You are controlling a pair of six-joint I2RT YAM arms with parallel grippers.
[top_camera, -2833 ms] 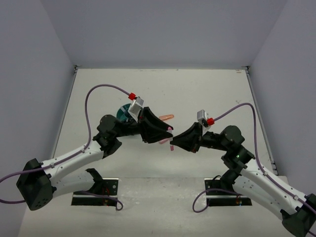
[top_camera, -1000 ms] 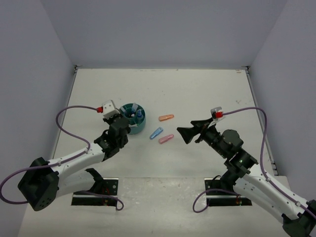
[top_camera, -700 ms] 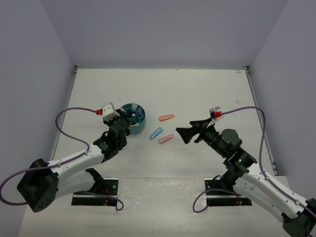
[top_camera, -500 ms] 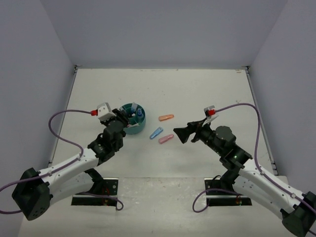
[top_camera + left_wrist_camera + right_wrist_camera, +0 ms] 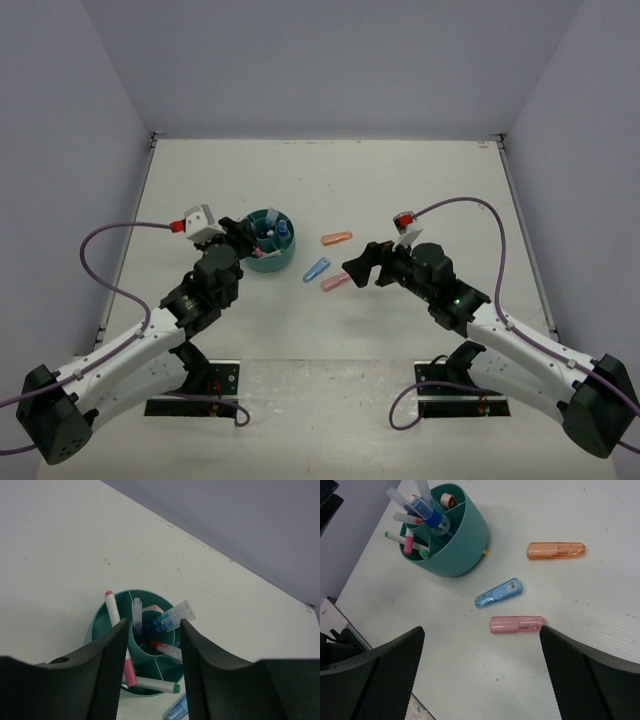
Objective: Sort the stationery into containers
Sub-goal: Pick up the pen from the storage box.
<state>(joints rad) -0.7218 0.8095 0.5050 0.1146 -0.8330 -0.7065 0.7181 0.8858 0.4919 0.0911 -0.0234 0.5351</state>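
Note:
The teal organizer [image 5: 272, 262] stands left of centre with several pens and markers standing in it. In the left wrist view its rim [image 5: 96, 624] lies just beyond my left gripper [image 5: 153, 625], which is open with nothing between its fingers. From above, the left gripper [image 5: 241, 238] sits at the organizer's left side. Three stubby markers lie on the table: orange [image 5: 337, 238], light blue [image 5: 317, 268] and pink [image 5: 336, 281]. My right gripper [image 5: 352, 272] is wide open, just right of the pink marker [image 5: 516, 624], with the light-blue marker [image 5: 498, 593] and the orange marker [image 5: 556, 550] beyond it.
A white pen with a green tip [image 5: 150, 684] lies across the organizer's near compartment. The organizer's ribbed wall [image 5: 462, 545] is left of the markers. White walls ring the tabletop [image 5: 420, 190].
My left gripper has stayed part open and its arm has swung back to the left beside the organizer. My right gripper has moved down, closer to the table.

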